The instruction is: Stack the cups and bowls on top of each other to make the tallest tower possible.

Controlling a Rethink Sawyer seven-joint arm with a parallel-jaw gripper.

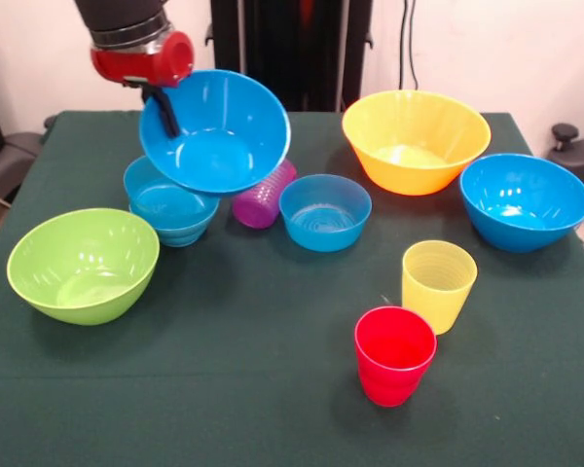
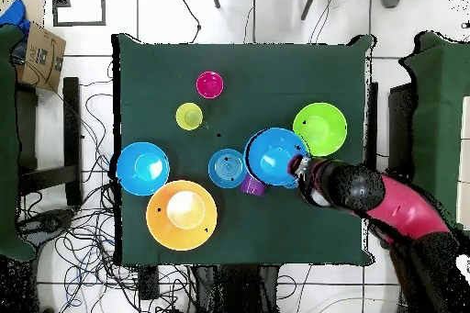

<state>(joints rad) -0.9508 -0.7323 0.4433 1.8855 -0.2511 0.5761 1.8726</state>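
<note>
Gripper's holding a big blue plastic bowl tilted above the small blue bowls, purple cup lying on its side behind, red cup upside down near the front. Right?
One thing is off: the red ribbed plastic cup stands upright with its mouth open upward, as the front view shows. The rest holds: the gripper grips the tilted large blue plastic bowl by its rim above the small blue nested bowls, and the purple plastic cup lies on its side.

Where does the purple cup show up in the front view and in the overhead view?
Front view: the purple cup lies on its side left of centre, partly hidden under the tilted blue bowl held at its rim by the gripper.
Overhead view: only a purple sliver shows at the lifted bowl's lower left edge.
Shared landmark: the small blue bowl right beside it.
</note>
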